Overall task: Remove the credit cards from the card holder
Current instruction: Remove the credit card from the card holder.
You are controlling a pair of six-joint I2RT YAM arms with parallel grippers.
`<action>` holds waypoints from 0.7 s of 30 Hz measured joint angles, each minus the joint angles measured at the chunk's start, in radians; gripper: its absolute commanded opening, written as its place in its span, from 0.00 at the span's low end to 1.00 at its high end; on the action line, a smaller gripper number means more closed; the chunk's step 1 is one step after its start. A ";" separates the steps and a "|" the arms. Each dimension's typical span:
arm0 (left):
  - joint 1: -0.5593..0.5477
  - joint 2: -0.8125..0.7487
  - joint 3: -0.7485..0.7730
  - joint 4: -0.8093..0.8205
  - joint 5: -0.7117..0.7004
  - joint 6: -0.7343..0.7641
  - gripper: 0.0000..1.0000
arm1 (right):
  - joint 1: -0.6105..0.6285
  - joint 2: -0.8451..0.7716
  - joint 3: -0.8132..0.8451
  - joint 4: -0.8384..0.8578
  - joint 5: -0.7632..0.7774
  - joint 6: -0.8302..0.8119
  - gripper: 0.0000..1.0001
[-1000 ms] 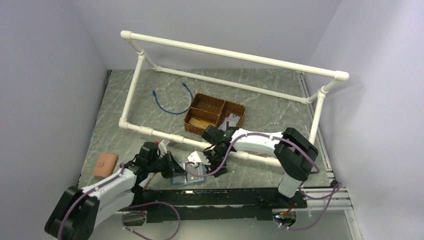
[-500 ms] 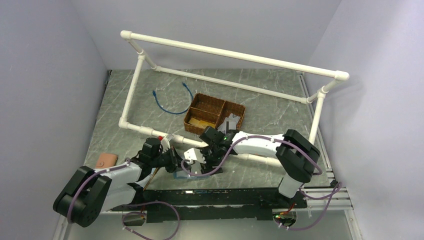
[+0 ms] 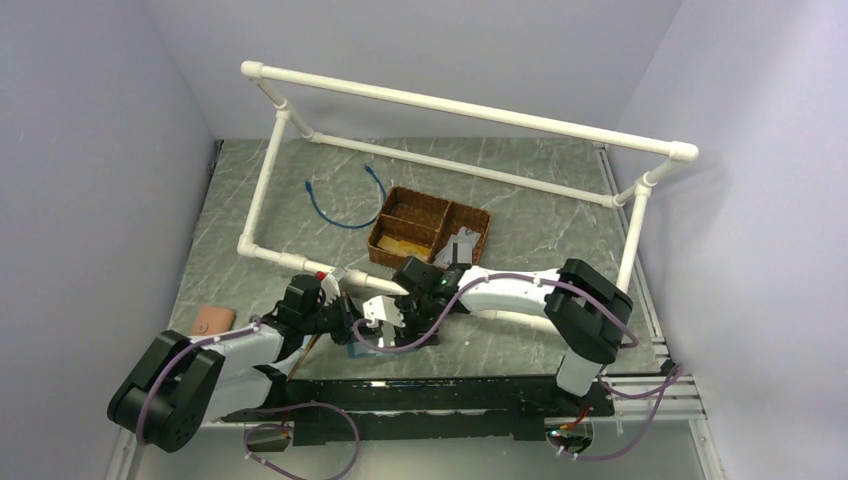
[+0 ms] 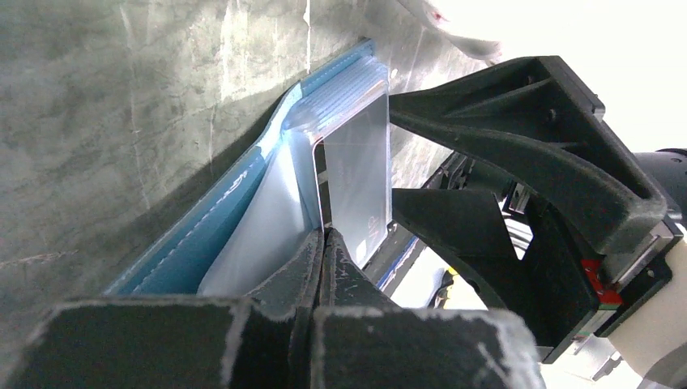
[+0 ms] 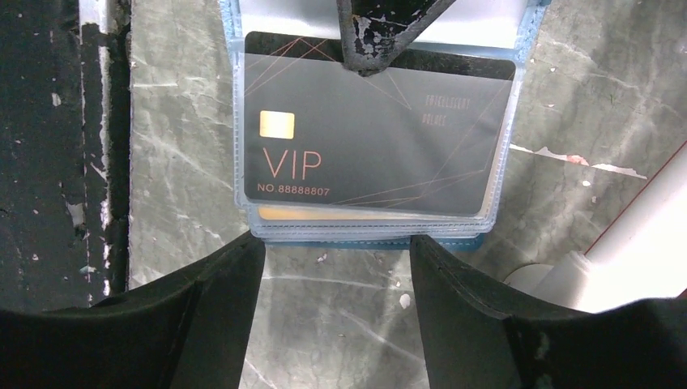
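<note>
Spotted card holder, slate blue, lying on grey marbled table near the front edge, between the two arms. Noted clear sleeves stacked on its blue cover. Read VIP and a gold chip on a dark grey credit card, sitting in the top sleeve with a strip along one long edge uncovered. Found left end effector closed tight, pinching a clear sleeve at the edge opposite the right arm. Found right end effector open wide, poised just off the holder's other edge, gripping nothing. Farther back: wicker basket, blue cable, white pipe frame. Off to the left: tan holder.
</note>
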 measured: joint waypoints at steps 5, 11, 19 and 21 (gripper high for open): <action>0.003 -0.038 0.000 -0.018 -0.001 0.007 0.00 | -0.014 0.010 0.019 -0.026 -0.010 0.011 0.68; 0.002 -0.230 -0.005 -0.086 -0.008 0.072 0.00 | -0.160 -0.037 0.029 -0.092 -0.257 0.019 0.71; -0.036 -0.433 -0.013 -0.165 -0.048 0.190 0.00 | -0.284 -0.091 0.053 -0.131 -0.475 0.031 0.74; -0.070 -0.459 -0.013 -0.181 -0.071 0.216 0.00 | -0.287 -0.091 0.053 -0.130 -0.493 0.039 0.75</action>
